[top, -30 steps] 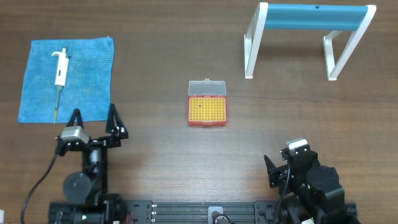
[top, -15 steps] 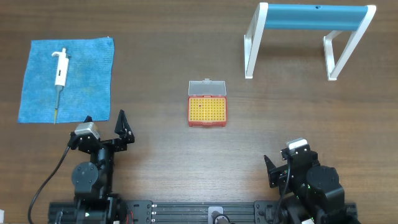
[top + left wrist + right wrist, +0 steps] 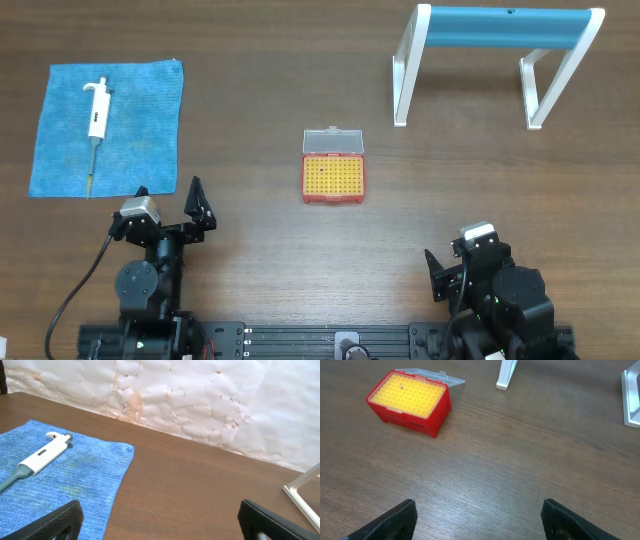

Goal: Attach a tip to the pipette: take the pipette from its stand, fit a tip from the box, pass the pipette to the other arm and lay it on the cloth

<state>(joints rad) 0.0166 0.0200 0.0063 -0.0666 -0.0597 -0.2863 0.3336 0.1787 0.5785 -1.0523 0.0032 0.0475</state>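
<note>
Pipette flat on the cloth, both tools empty.
Pipette [image 3: 97, 112] lies on blue cloth [image 3: 150, 120] at the far left of the desk [image 3: 250, 250], its long axis running away from the arm bases: plunger end far, tip end near. Left tool [image 3: 168, 192] has its fingers apart, just off the cloth's near right corner; it has pulled back from the cloth edge since a second ago. Right tool [image 3: 477, 509] has its fingers apart, low by its base, unmoved.
</note>
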